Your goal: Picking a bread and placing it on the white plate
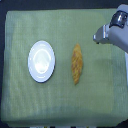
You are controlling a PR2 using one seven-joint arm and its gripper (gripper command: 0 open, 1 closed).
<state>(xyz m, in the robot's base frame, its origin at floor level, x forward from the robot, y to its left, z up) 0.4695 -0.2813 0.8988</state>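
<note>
The bread (76,63) is a golden-brown spindle with tapered ends, lying lengthwise near the middle of the green cloth. The white plate (41,61), round and glossy, sits to its left in the exterior view, a short gap away, with nothing on it. My gripper (97,36) comes in from the upper right corner, above and to the right of the bread and apart from it. Its fingertips are too blurred to show whether they stand open or shut. Nothing shows between them.
A green cloth (60,105) covers the table, with dark edges around it at the left, top and bottom. The grey arm (119,30) fills the upper right corner.
</note>
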